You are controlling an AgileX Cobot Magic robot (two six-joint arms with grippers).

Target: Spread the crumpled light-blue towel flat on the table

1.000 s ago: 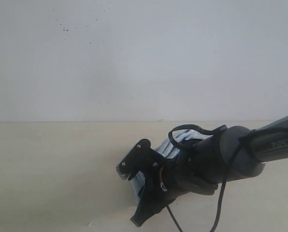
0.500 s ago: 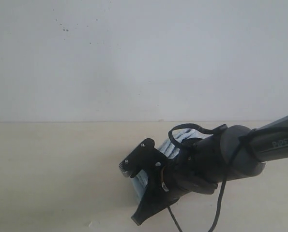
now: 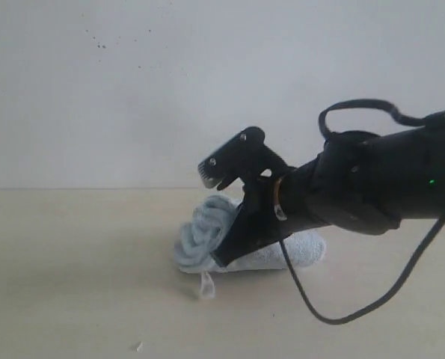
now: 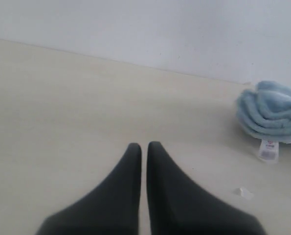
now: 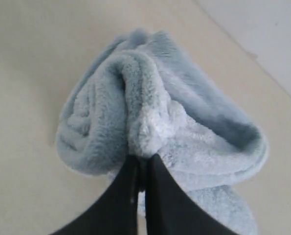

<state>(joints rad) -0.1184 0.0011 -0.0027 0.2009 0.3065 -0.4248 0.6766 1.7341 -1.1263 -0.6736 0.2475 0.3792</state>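
Observation:
The light-blue towel (image 3: 301, 250) is held up bunched in my right gripper over the beige table (image 3: 72, 262), its white tag (image 3: 206, 285) hanging at the front. My right gripper (image 3: 222, 258) reaches down from the right and is shut on a fold at the towel's near side. In the right wrist view the fingers (image 5: 157, 196) pinch fluffy towel (image 5: 150, 103) at the right gripper's (image 5: 143, 160) tip. The left gripper (image 4: 144, 146) is shut with nothing in it, high over bare table (image 4: 62, 98), well apart from the towel (image 4: 275, 112) and its tag (image 4: 268, 149).
A white wall (image 3: 132, 90) rises behind the table's far edge. A tiny white scrap (image 3: 137, 346) lies on the table in front of the towel, also seen as the scrap (image 4: 244, 192) near the left gripper. The left arm is out of the exterior view.
The right arm has risen with the towel in its grip, lifting it. Its fingers now point down into the towel's near fold, and the tag shows.

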